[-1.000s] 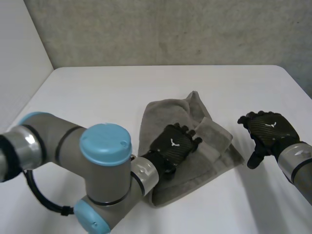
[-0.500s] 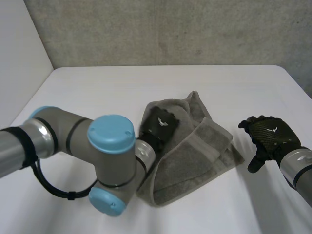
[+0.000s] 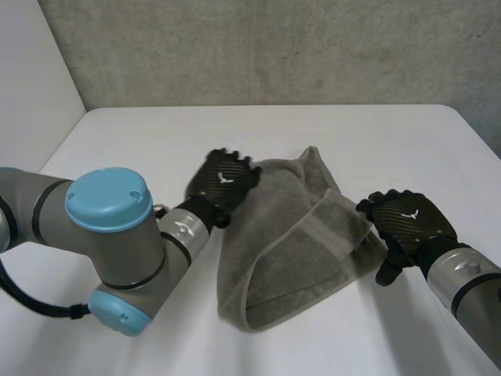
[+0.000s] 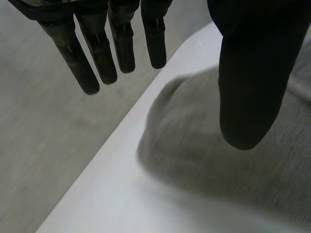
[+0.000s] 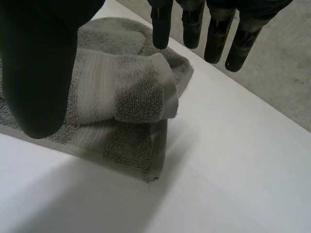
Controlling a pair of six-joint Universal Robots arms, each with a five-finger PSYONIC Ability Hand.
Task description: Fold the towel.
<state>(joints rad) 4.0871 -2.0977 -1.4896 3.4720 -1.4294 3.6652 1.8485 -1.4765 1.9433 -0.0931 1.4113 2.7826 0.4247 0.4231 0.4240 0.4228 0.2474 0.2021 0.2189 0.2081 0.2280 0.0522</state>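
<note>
The left hand point(image 3: 223, 178) is released, fingers straight and thumb spread, holding nothing, at the far left edge of the grey towel point(image 3: 291, 249). The right hand point(image 3: 403, 222), equally slack and empty, sits just beside the towel's right corner. The towel lies loosely folded in the middle of the white table point(image 3: 376, 141).

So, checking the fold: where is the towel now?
In the head view the grey towel lies bunched on the white table, between the left robot hand at its far left corner and the right robot hand beside its right edge.
</note>
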